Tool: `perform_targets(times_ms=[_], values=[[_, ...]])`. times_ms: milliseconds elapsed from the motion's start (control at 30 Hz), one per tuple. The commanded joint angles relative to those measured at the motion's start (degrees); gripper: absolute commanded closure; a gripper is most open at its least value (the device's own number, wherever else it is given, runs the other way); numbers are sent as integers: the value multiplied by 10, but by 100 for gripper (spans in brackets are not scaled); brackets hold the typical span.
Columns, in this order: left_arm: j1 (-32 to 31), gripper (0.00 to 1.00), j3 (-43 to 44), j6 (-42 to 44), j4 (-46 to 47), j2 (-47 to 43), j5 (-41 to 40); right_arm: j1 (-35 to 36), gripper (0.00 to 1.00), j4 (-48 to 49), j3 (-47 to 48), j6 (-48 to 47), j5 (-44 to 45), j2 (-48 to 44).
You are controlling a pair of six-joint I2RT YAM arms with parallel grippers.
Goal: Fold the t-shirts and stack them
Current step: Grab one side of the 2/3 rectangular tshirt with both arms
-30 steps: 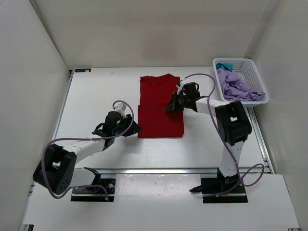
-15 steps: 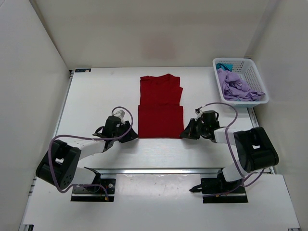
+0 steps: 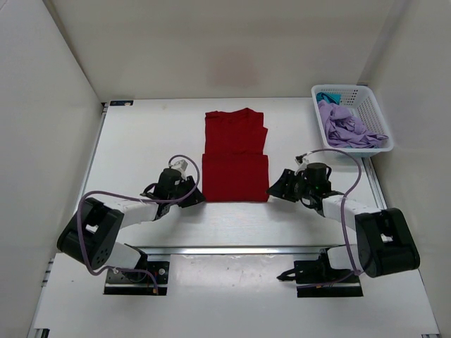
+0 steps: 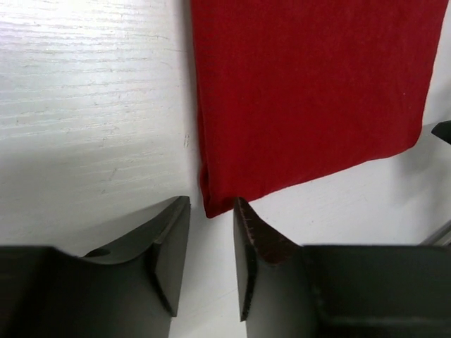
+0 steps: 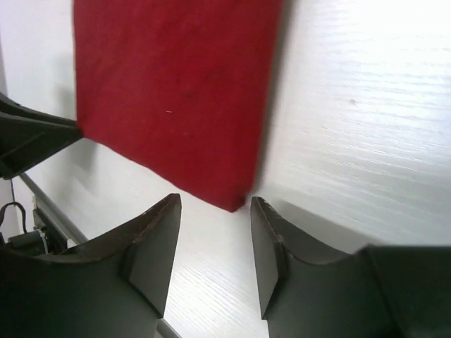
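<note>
Left gripper [image 3: 192, 193] sits low on the worktop [image 3: 141, 141] at the near-left corner of the dark red t-shirt [image 3: 235, 158]. On its wrist camera I see the jaws of the left gripper [image 4: 211, 211] apart, with the shirt's corner [image 4: 209, 204] poking just in between the fingertips. Nothing is clamped.

My right gripper [image 3: 275, 190] mirrors it at the near-right corner. Its wrist view shows the right gripper [image 5: 215, 204] with jaws apart too, and the corner of the red fabric [image 5: 176, 91] reaches just into the gap, with clear space on either side.

From above, the dark red t-shirt lies flat in the middle of the worktop, folded into a long rectangle. Its collar end points away from the arms, and the near half is a doubled layer with a clean edge across the width.

Far right, a white lattice basket [image 3: 370, 105] stands at the back corner of the worktop. The lavender t-shirt [image 3: 345, 127] is bunched up inside it, with a bit of the teal t-shirt [image 3: 325, 96] showing at the far end. Both are well apart from the grippers.
</note>
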Motion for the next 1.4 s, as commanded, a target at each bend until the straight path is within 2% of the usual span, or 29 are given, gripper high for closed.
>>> perform_targets(times_ms=[0, 200, 300, 333, 400, 500, 633, 700, 867, 933, 1000, 1067, 1167, 1233, 1300, 1367], values=[[-13, 59, 8, 5, -14, 21, -11, -5, 57, -1, -8, -17, 2, 22], [-14, 71, 23, 6, -14, 38, -11, 10, 58, 20, 8, -12, -5, 84], [-14, 82, 26, 3, -12, 39, -12, 12, 71, 36, 23, -6, -16, 114], [-15, 84, 27, 4, -12, 36, -14, 11, 79, 43, 24, -3, -20, 127], [-11, 87, 27, 5, -9, 36, -4, 11, 100, 45, 35, 1, -36, 141], [-18, 98, 30, 9, -19, 16, -10, 20, 100, 32, 31, -3, -29, 127], [-29, 100, 13, 24, -83, -53, -23, 50, 99, -16, -11, -4, 7, 36], [-32, 100, -26, 19, -108, -103, -15, 71, 100, -43, -43, 2, 22, -15], [-90, 100, -97, -10, -247, -286, -5, 203, 100, -176, -137, 62, 79, -205], [-103, 100, -123, -41, -302, -364, 4, 258, 100, -214, -150, 110, 96, -309], [-115, 100, -123, -63, -337, -437, 16, 304, 100, -264, -139, 153, 130, -362], [-111, 100, -107, -82, -349, -468, 23, 293, 100, -294, -105, 148, 135, -381], [-78, 100, -17, -46, -346, -428, 33, 215, 100, -302, -32, 76, 91, -352], [-37, 100, 69, -18, -320, -352, 43, 132, 100, -294, 13, 13, 52, -292], [-23, 100, 123, -7, -278, -290, 47, 80, 99, -280, 66, -20, 31, -242], [-25, 100, 186, -4, -239, -222, 1, 21, 100, -261, 116, -52, 7, -170]])
